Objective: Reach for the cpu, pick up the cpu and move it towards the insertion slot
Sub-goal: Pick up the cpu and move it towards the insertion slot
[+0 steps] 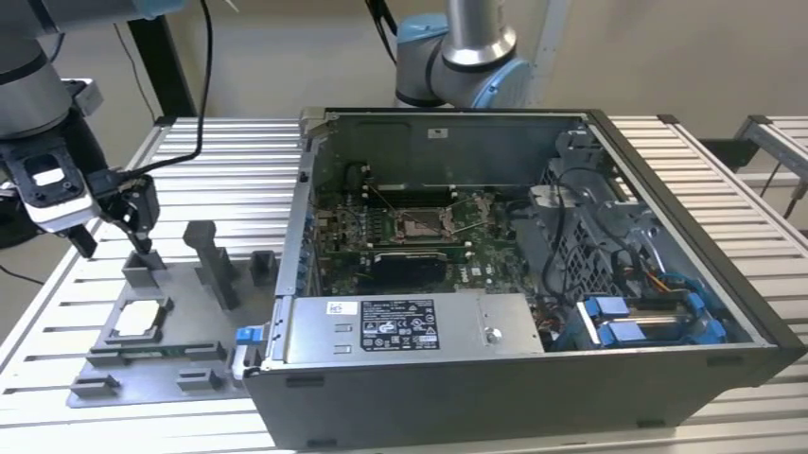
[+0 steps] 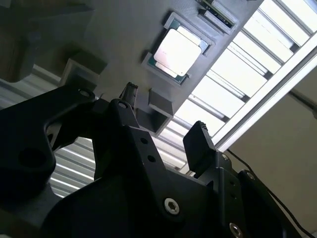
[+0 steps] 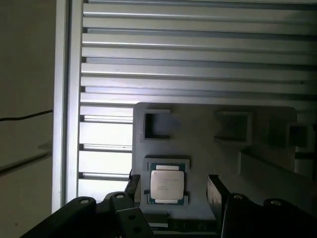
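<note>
The cpu (image 1: 139,320) is a pale silver square lying flat in a recess of the grey tray (image 1: 189,326), at the exterior view's left. My gripper (image 1: 112,242) hangs open above the tray's far end, over an upright block and short of the cpu. In the first wrist view the cpu (image 3: 167,185) lies between the two dark fingers (image 3: 216,191). In the second wrist view the cpu (image 2: 178,49) lies beyond the fingertips (image 2: 199,141). The insertion slot (image 1: 418,224) is a shiny metal-framed socket on the green board inside the open computer case.
The open case (image 1: 657,378) fills the middle and right of the slatted metal table (image 1: 234,156). Grey upright blocks (image 1: 212,260) stand on the tray near my gripper. A second arm (image 1: 452,57) stands behind the case. A silver power supply (image 1: 397,326) sits at the case's front.
</note>
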`<state>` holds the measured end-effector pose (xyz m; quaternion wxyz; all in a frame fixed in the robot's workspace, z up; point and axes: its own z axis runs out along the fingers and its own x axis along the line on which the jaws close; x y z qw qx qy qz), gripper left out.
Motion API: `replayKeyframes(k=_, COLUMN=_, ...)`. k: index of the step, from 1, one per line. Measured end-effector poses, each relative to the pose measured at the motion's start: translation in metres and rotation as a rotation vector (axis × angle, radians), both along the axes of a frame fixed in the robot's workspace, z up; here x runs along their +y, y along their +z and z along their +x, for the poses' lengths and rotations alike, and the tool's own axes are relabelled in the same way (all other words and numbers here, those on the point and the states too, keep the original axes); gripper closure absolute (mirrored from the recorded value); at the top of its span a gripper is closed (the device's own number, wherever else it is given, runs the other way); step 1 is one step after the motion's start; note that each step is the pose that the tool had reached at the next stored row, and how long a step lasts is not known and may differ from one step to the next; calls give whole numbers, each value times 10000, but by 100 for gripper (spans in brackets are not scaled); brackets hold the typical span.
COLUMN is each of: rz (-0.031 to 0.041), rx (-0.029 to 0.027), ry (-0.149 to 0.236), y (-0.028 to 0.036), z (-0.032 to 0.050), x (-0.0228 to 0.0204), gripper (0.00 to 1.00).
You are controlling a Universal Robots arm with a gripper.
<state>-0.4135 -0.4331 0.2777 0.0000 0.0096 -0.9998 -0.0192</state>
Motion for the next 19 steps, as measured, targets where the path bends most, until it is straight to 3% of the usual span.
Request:
replayKeyframes(k=11, rz=-2, rx=3, ry=-1, y=-72, z=-1, x=0, gripper=0)
replayKeyframes(k=19, rz=-3, rx=4, ry=-1, y=-170, z=-8, x=-15, gripper=0)
